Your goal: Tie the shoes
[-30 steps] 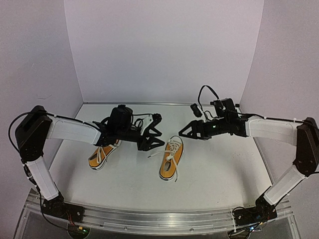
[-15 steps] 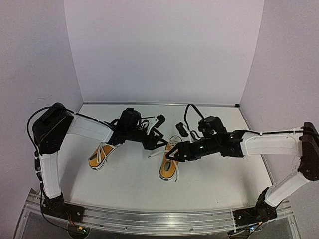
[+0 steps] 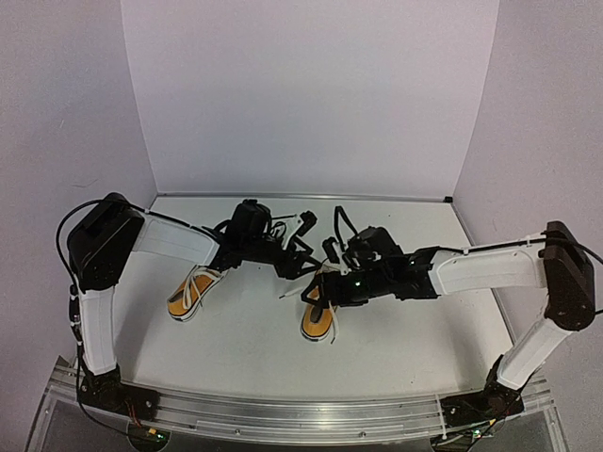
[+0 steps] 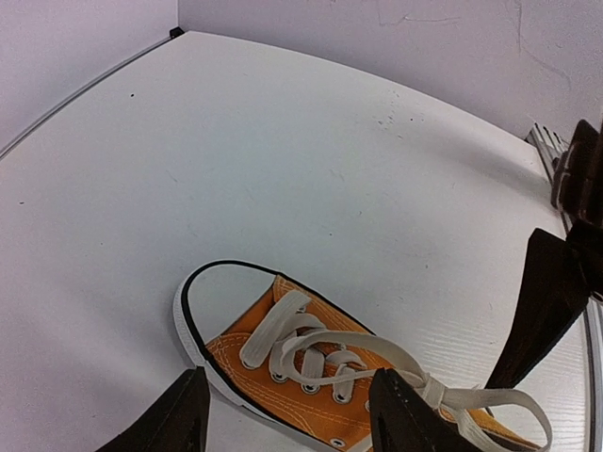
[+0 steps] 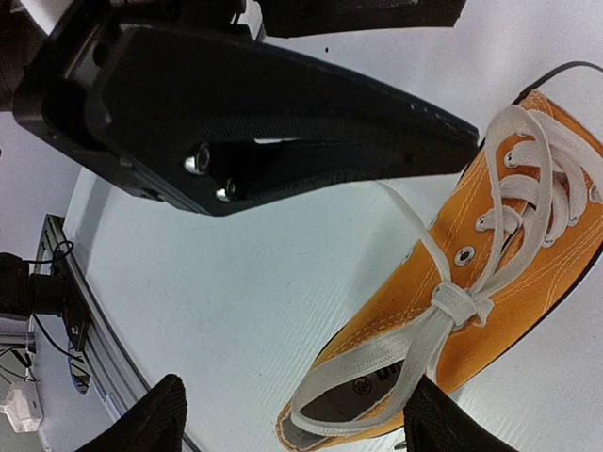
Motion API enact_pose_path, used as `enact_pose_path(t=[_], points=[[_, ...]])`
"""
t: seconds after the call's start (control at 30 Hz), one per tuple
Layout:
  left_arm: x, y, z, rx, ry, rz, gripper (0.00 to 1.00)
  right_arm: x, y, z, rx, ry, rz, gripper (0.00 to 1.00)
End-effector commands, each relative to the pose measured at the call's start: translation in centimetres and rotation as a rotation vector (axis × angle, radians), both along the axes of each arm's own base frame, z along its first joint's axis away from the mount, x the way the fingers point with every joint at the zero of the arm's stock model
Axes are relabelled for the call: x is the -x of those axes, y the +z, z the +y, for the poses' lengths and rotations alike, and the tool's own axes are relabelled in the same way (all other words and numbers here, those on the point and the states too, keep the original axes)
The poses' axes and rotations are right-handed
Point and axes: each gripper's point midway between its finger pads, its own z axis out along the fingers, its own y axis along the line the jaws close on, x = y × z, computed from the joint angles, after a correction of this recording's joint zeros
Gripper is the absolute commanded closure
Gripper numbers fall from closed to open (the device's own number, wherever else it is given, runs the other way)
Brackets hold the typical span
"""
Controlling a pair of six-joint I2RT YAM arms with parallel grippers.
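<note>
Two orange-yellow sneakers with white laces lie on the white table. The left shoe (image 3: 191,296) lies under my left forearm. The right shoe (image 3: 318,323) lies in the middle. My left gripper (image 3: 298,260) is open just above the right shoe's toe end; its wrist view shows the toe cap and laces (image 4: 311,363) between its fingers (image 4: 177,420). My right gripper (image 3: 318,292) is open over the same shoe (image 5: 528,254). A lace knot (image 5: 457,301) with a loop across the shoe's opening lies between its fingers (image 5: 158,420). Neither gripper holds a lace.
White walls close off the table on the left, back and right. The two grippers are close together over the right shoe: the left gripper's black finger (image 5: 264,122) fills the top of the right wrist view, and the right gripper (image 4: 546,301) shows at the left wrist view's right edge.
My right arm has swung left and down from the back right until its gripper is over the right shoe. My left gripper has moved a little right and nearer the shoe's toe.
</note>
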Motion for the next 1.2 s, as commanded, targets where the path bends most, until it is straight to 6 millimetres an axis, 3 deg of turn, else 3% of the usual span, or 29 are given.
enact_pose_path(t=[0.0,0.17,0.43,0.63,0.83,0.9,1.07,1.17], points=[[-0.5,1.2,-1.3,0.042,-0.020,0.003,0.40,-1.4,-0.6,0.5,0.028,-0.046,-0.019,0.31],[0.0,0.7,-2.1,0.044,-0.046,0.016,0.38,-1.1,-2.4,-0.4,0.082,-0.060,0.007,0.36],[0.2,0.2,-2.7,0.038,-0.056,0.019,0.44,-1.2,-1.2,-2.3,0.114,-0.111,-0.032,0.53],[0.8,0.8,-2.8,0.064,-0.080,0.035,0.57,-1.2,-0.7,-3.2,0.132,-0.129,-0.055,0.71],[1.0,1.0,-2.7,0.071,-0.091,0.045,0.75,-1.2,-0.8,-4.1,0.152,-0.140,-0.065,0.98],[0.9,1.0,-2.6,0.072,-0.088,0.045,0.78,-1.1,-0.7,-4.3,0.153,-0.140,-0.065,1.00],[-0.2,1.0,-2.0,0.074,-0.037,0.045,0.75,-1.0,-0.5,-4.6,0.151,-0.143,-0.065,1.00],[-1.2,0.9,-1.6,0.073,0.005,0.057,0.54,-1.1,-0.6,-4.5,0.153,-0.141,-0.067,1.00]])
